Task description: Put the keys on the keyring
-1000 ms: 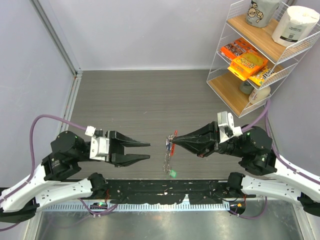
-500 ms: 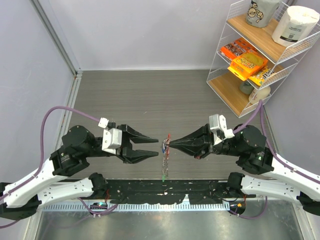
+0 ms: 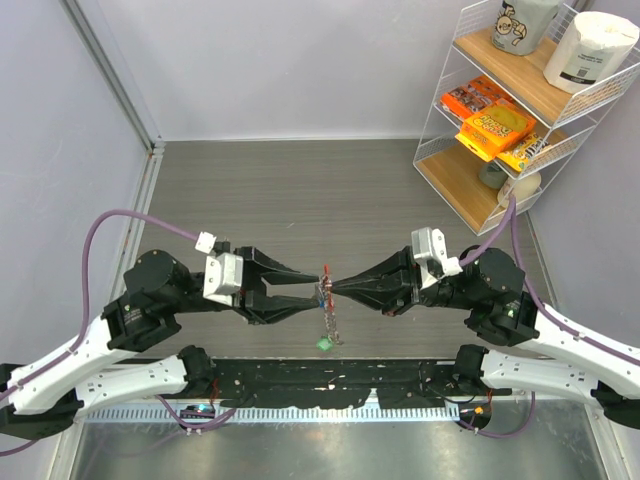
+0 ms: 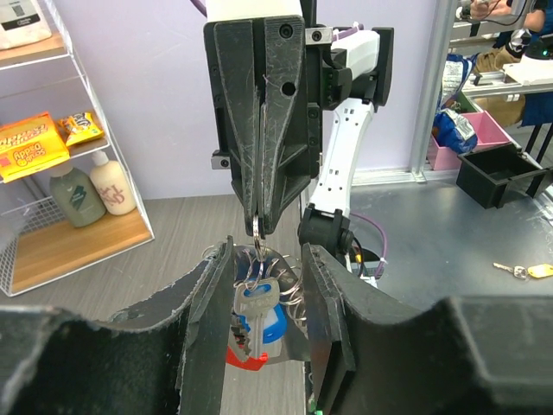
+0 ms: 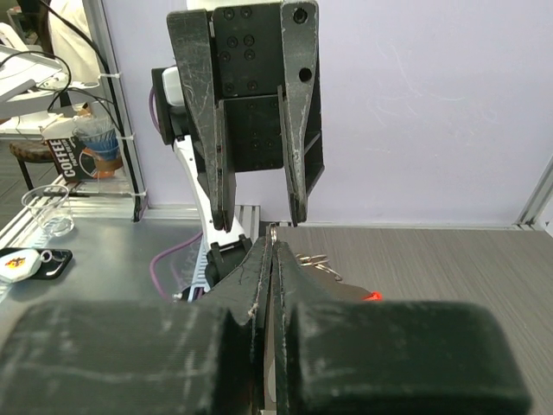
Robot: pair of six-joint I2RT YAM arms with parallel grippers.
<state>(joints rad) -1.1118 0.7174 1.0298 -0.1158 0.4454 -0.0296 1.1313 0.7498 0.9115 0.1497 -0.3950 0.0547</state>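
Observation:
My right gripper (image 3: 330, 287) is shut on the silvery ring of the keyring (image 3: 324, 283) and holds it above the table. The red clip (image 3: 326, 270) hangs below it. A short chain hangs down with the green key (image 3: 324, 343) at its end. My left gripper (image 3: 318, 292) is open, one finger on each side of the keyring. In the left wrist view the blue key (image 4: 259, 316) and red clip (image 4: 242, 356) hang between my open fingers (image 4: 207, 320), touching neither. In the right wrist view my shut gripper (image 5: 273, 238) pinches the ring at its tip.
A white wire shelf (image 3: 440, 120) with snack packs, bottles and a paper roll stands at the back right. Grey walls close the left and the back. A metal rail (image 3: 330, 410) runs along the near edge between the arm bases.
My left gripper has moved right until its open fingers straddle the keyring. My right gripper has carried the keyring a little left to meet it. The hanging chain has swung.

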